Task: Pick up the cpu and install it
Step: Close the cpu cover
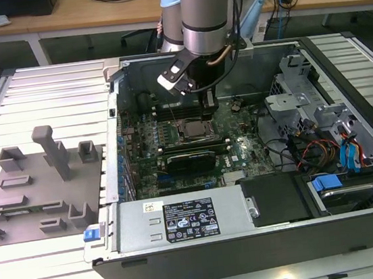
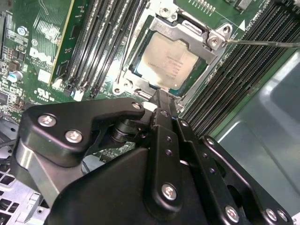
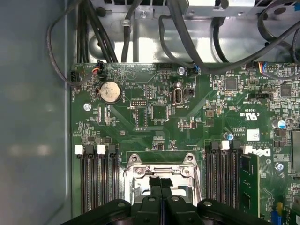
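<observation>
Silvery cpu (image 2: pixel 168 63) lies in the socket (image 2: pixel 185 29) in the middle of the exterior view, and the claw (image 2: pixel 161 96), pinched narrow at its edge, might knock it crooked and hurt the socket.

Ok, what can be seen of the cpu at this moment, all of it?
The cpu is a flat square chip with a matt silvery-grey metal top bearing faint print and a thin pale rim. It lies level inside the metal-framed socket on the green motherboard, between rows of dark memory slots. The gripper, its fingers closed together, ends at one edge of it; whether they touch it cannot be told.
</observation>
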`<state>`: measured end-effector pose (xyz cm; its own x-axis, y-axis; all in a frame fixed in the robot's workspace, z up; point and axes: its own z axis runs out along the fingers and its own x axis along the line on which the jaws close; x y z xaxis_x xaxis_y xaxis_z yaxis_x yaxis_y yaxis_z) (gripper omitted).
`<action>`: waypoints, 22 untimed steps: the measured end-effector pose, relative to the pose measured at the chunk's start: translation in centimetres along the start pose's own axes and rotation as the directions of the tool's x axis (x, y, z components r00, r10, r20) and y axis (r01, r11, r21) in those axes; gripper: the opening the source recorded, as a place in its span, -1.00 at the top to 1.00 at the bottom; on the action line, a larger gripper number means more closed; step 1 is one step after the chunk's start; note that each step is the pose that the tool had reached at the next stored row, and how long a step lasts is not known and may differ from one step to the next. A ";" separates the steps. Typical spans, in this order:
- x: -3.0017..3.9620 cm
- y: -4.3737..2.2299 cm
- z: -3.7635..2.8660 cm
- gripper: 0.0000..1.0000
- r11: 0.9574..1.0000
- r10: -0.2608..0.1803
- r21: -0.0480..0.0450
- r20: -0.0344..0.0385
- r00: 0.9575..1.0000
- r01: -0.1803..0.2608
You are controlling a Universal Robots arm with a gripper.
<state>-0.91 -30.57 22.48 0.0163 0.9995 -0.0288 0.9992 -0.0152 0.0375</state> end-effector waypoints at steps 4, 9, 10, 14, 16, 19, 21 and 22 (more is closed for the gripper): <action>0.00 -0.01 0.00 0.79 1.000 0.000 0.000 0.000 1.000 0.000; -0.01 -0.74 0.04 0.79 1.000 0.000 0.000 0.000 1.000 0.000; -0.05 -1.07 0.05 0.79 1.000 0.000 0.000 0.001 1.000 0.000; -0.54 -1.60 0.06 0.79 1.000 0.000 0.000 0.001 1.000 0.000; -0.84 -1.81 0.08 0.79 1.000 0.000 0.000 0.001 1.000 0.000; -1.51 -2.34 0.10 0.79 1.000 0.000 0.000 0.001 1.000 0.000; -1.54 -2.38 0.09 0.79 1.000 -0.001 0.000 0.001 1.000 0.001; -1.54 -2.38 0.10 0.79 1.000 -0.016 -0.001 0.001 1.000 0.016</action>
<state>-3.30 -32.08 22.34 0.0008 0.9995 -0.0302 0.9993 0.0004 0.0376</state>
